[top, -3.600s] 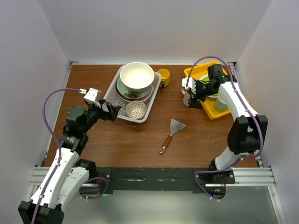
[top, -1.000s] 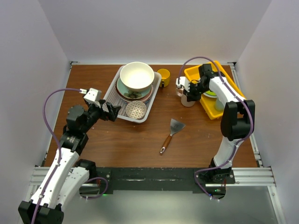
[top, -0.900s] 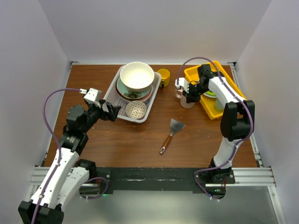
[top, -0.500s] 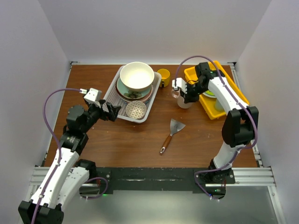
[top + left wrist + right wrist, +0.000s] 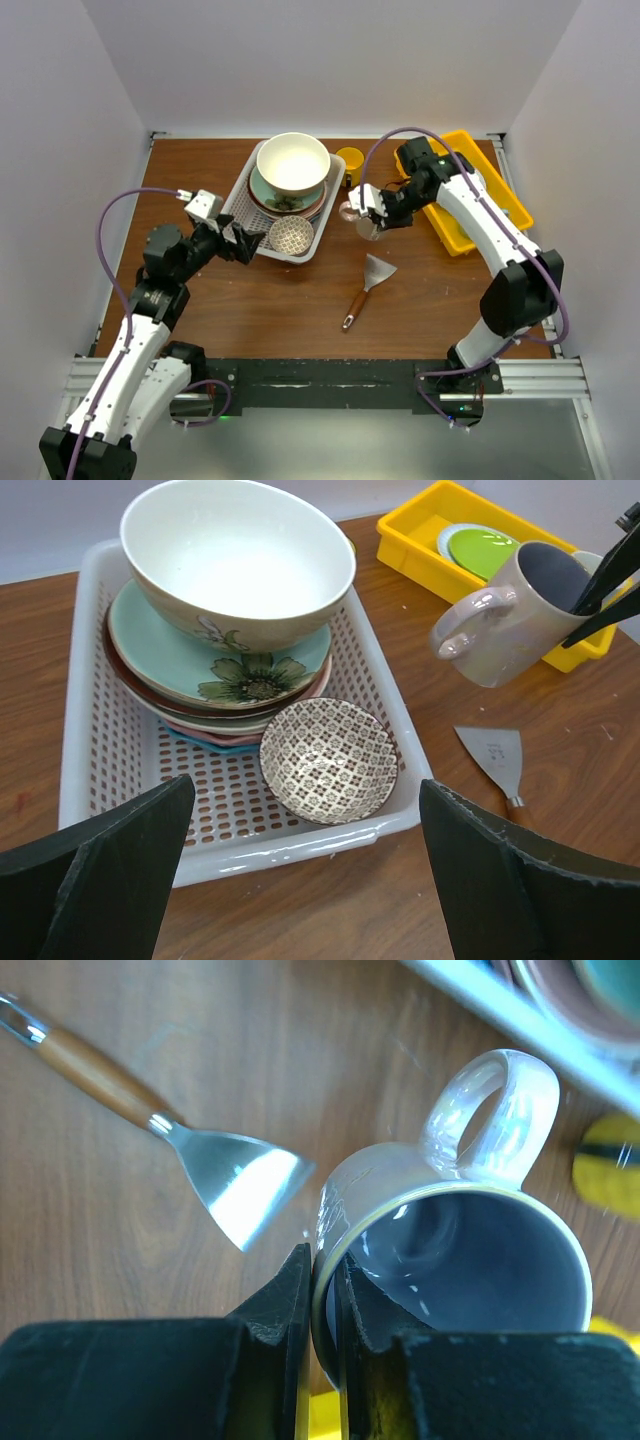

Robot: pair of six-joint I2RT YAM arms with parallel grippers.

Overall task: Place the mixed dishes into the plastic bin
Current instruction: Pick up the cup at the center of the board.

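The plastic bin (image 5: 240, 195) (image 5: 300, 845) holds a stack of plates topped by a pale green plate (image 5: 240, 670). A large cream bowl (image 5: 293, 162) (image 5: 238, 560) sits on that stack. A small patterned bowl (image 5: 291, 235) (image 5: 328, 760) lies in the bin's near right corner. My right gripper (image 5: 378, 205) (image 5: 322, 1260) is shut on the rim of the purple-lined cream mug (image 5: 362, 218) (image 5: 510, 615) (image 5: 450, 1250), which hangs tilted just right of the bin. The yellow mug (image 5: 349, 160) stands behind it. My left gripper (image 5: 240, 243) (image 5: 305, 880) is open at the bin's near edge, holding nothing.
A wooden-handled spatula (image 5: 368, 285) (image 5: 495, 760) (image 5: 200, 1155) lies on the table below the held mug. The yellow tray (image 5: 480, 200) (image 5: 470, 540) at the back right holds a lime-green plate (image 5: 485, 550). White walls close in the table on three sides.
My right arm has carried the cream mug left, from beside the yellow tray to a spot near the bin's right side. The left arm has hardly moved.
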